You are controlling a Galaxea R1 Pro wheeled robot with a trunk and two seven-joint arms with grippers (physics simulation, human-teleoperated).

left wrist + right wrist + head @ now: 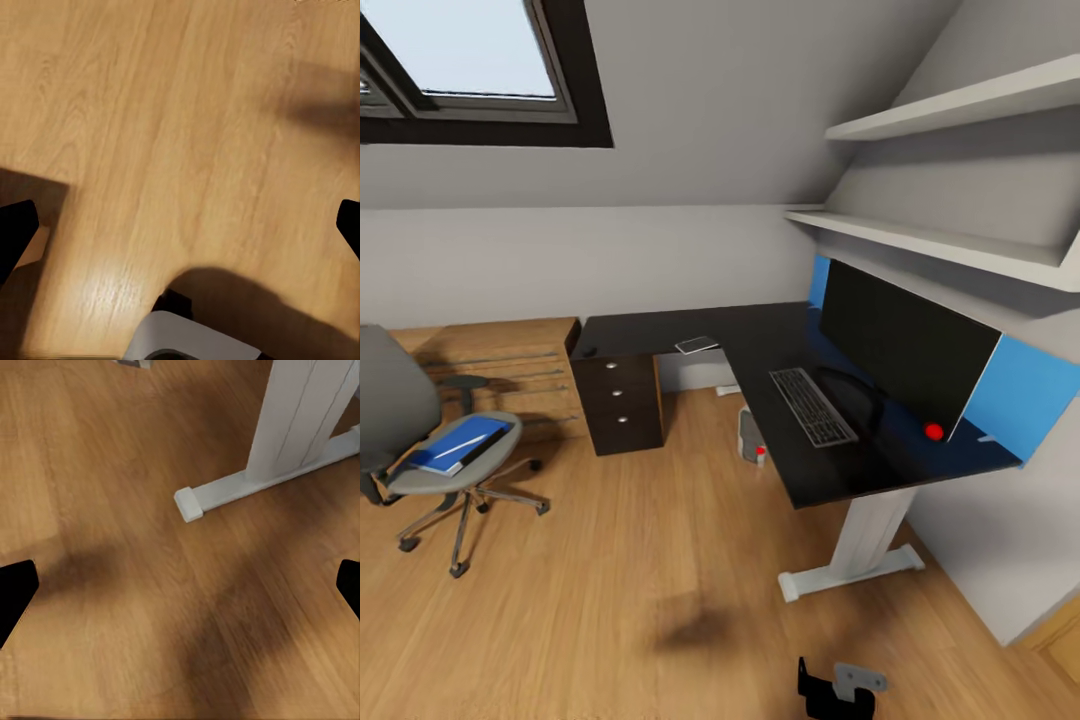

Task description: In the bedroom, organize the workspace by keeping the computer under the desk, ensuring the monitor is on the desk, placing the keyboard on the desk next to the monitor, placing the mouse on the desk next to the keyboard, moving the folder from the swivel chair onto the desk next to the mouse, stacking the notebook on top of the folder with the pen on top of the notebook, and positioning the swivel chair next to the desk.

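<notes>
Step in hand: approach phase, by my reading. Robot stands back on the wood floor, facing the desk; nothing held, nothing reached for.
Already in place: monitor upright on the desk's right wing; keyboard flat just in front of it; computer on the floor under the desk.
Mouse: a small dark thing sits on the desktop at the back wing's left end, well along from the keyboard's end. Probably the mouse; too small to be sure.
Folder: blue folder lies on the seat of the swivel chair, far left, well apart from the desk. A pale strip across it could be the pen; cannot tell.
Notebook: flat pale item on the desk's back wing, likely the notebook.
Next move calls for: turning or driving the base toward the chair, then bringing one arm down over the seat for the folder. Chair rolls on casters, so a push could shift it.
Left gripper: points down at bare floor, dark fingertips at the frame's two edges, spread wide, empty.
Right gripper: likewise aimed at the floor near the desk's white foot, fingers wide apart, empty.
Arm pose: both seem low and tucked near the base; a dark and grey robot part shows at the head view's lower edge.
</notes>
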